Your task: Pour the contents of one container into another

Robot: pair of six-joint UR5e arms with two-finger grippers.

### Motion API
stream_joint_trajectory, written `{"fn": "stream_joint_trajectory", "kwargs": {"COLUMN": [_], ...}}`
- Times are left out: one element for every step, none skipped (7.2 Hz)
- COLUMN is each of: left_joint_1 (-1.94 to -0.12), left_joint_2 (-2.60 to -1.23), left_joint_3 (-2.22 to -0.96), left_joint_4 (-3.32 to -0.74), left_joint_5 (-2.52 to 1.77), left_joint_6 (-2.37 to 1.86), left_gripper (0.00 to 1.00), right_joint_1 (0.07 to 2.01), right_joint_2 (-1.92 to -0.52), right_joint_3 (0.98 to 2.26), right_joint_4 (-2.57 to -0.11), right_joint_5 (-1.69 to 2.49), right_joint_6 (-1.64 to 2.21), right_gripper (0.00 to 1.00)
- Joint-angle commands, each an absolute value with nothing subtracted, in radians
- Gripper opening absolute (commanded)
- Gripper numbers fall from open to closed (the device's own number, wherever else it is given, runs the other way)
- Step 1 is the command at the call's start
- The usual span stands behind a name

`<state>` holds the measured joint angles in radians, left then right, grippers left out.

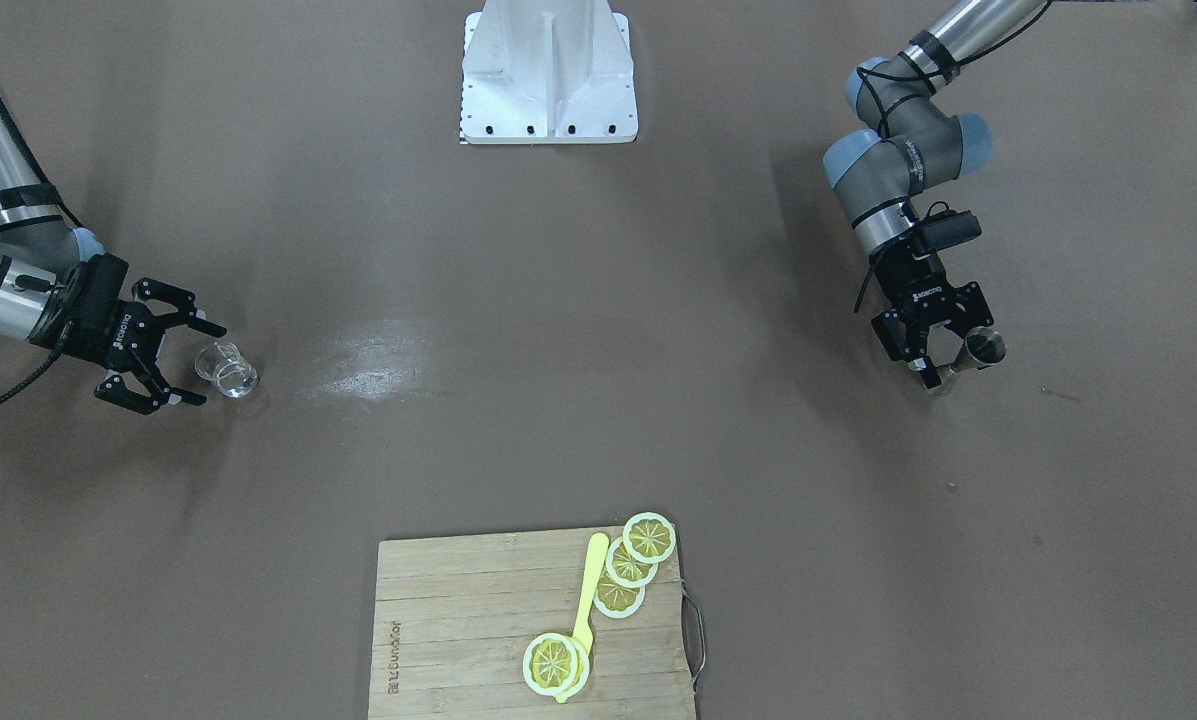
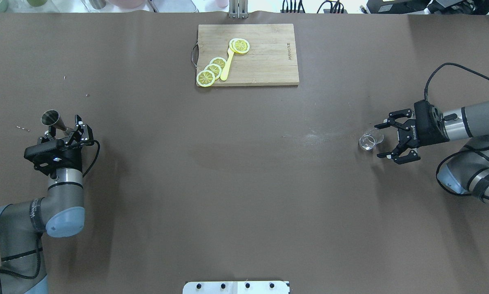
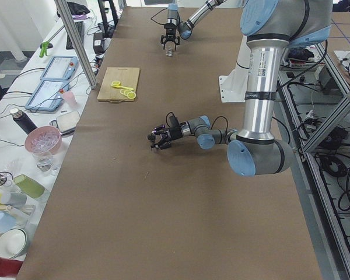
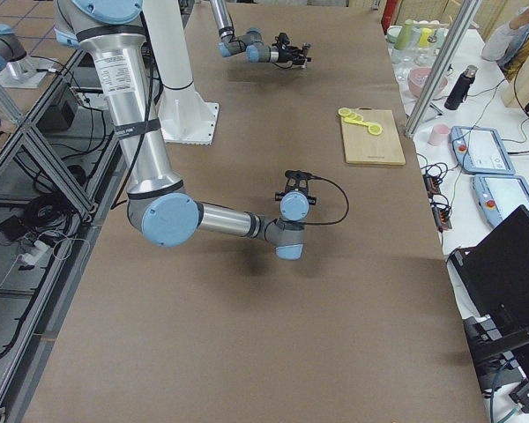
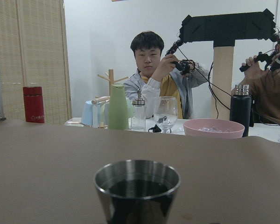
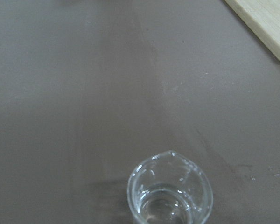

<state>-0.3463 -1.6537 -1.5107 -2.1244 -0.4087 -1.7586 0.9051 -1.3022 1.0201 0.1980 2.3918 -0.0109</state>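
Fingers (image 1: 170, 297) of the right gripper (image 1: 204, 363) are spread wide and grasp nothing. The cup (image 1: 226, 368) stands upright on the table (image 1: 598, 400) right at their tips, partly inside the gap, and I see no contact with either finger. From the right wrist view the cup (image 6: 170, 190) sits at the bottom middle, rim up with a small pouring lip. Whether it holds any liquid I cannot tell.

On the other side of the table, the left gripper (image 2: 63, 125) is also released. Its fingers (image 2: 79, 122) straddle the narrow waist of the jigger (image 2: 50, 117), which stands upright on the table. Neither finger clearly presses on the metal. In the left wrist view the jigger's upper cone (image 5: 137, 189) fills the bottom middle, and its inside looks dark. I cannot tell if it is filled.

Cup and jigger are well apart, near opposite ends of the table.

At the far edge from the robot, midway between the arms, lies a board (image 2: 264, 57). Lemon slices (image 2: 211, 71) and a yellow utensil (image 2: 227, 65) rest on it.
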Motion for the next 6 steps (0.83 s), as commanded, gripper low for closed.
{"fn": "stream_joint_trajectory", "kwargs": {"left_joint_1": [-0.345,-0.345,-0.344,-0.344,-0.345,-0.344], "left_joint_2": [-1.652,-1.649,-1.648,-1.644,-1.644,-1.643], "left_joint_3": [-1.508,-1.505,-1.505,-1.505,-1.505,-1.505], "left_joint_4": [-2.123,-2.123,-2.123,-2.123,-2.123,-2.123], "left_joint_5": [-0.410,-0.410,-0.410,-0.410,-0.410,-0.410], "left_joint_6": [-1.761,-1.763,-1.763,-1.764,-1.764,-1.764], "left_gripper": [0.73,0.73,0.71,0.70,0.63,0.48], "right_joint_1": [0.905,0.905,0.905,0.905,0.905,0.904], "right_joint_2": [-1.287,-1.284,-1.278,-1.272,-1.269,-1.267], "right_joint_3": [0.988,0.988,0.988,0.988,0.986,0.986], "right_joint_4": [0.225,0.225,0.227,0.226,0.225,0.227], "right_joint_5": [2.391,2.391,2.391,2.384,2.381,2.375], "right_joint_6": [-0.009,-0.009,0.000,0.006,0.014,0.032], "right_gripper": [0.95,0.95,0.95,0.95,0.95,0.94]}}
